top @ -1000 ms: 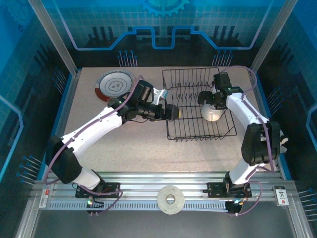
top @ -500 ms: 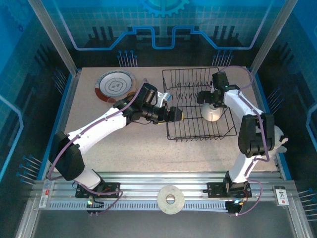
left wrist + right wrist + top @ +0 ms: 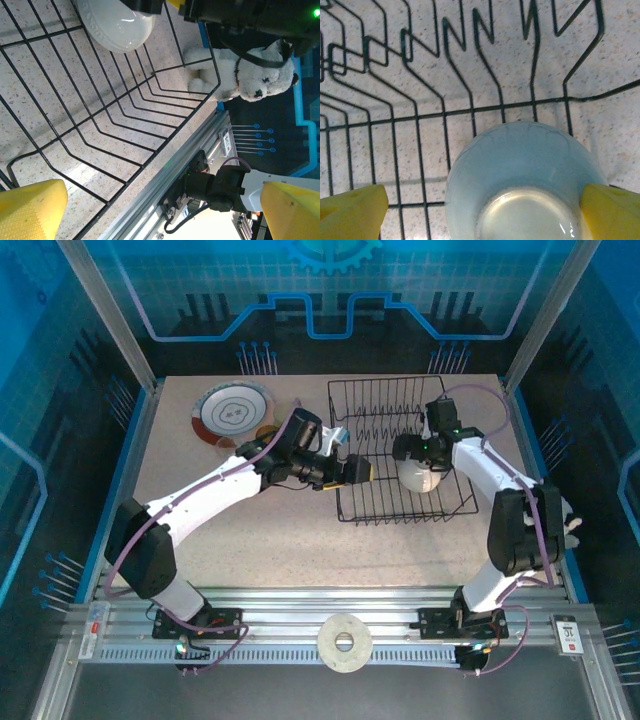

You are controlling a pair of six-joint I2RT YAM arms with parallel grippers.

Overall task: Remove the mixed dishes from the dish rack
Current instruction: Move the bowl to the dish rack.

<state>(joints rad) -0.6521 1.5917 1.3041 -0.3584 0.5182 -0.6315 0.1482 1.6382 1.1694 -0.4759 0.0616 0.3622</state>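
Right gripper point(image 3: 480, 216) now lower than 1 s ago, jaws wide open astride white bowl point(image 3: 520, 165) in dish rack point(image 3: 375, 400), not closed. Left gripper point(image 3: 360, 470), open and empty, shifts slightly farther past rack left edge. Bowl grasp looks next.

Black dish rack point(image 3: 400, 455), pale crockery, speckled beige table point(image 3: 260, 530)
Between the right gripper's point(image 3: 480, 210) yellow fingers point(image 3: 352, 210): a pale bluish-white cup point(image 3: 520, 170). Behind the left gripper point(image 3: 362, 470): a red-rimmed plate point(image 3: 232, 412), grey-patterned.
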